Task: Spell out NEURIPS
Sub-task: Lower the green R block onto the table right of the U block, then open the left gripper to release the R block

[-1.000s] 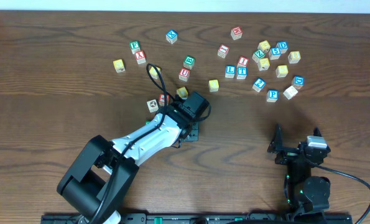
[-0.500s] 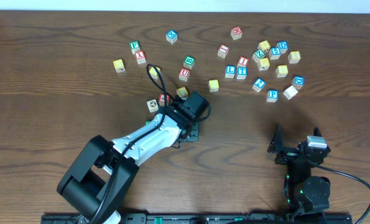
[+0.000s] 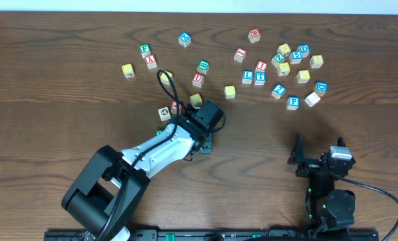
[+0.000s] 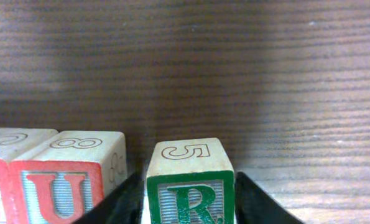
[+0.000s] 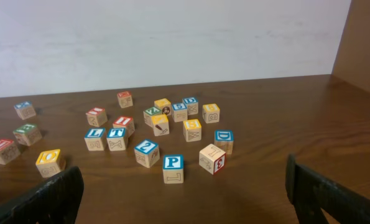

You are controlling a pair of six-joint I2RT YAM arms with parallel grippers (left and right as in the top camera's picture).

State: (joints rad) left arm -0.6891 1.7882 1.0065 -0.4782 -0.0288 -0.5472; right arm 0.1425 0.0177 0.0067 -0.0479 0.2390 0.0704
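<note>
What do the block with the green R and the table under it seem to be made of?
The R block looks like pale, matt wood, probably unvarnished, with a 5 outlined on top and a green painted or printed face. The table shows dark brown wood grain with a soft sheen; it may be veneer or laminate.

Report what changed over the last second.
Nothing visibly changed. Overhead, the left arm stays over the same spot, the R cube between the left fingers; the right fingers stay parked and open; the loose cubes have not moved.
</note>
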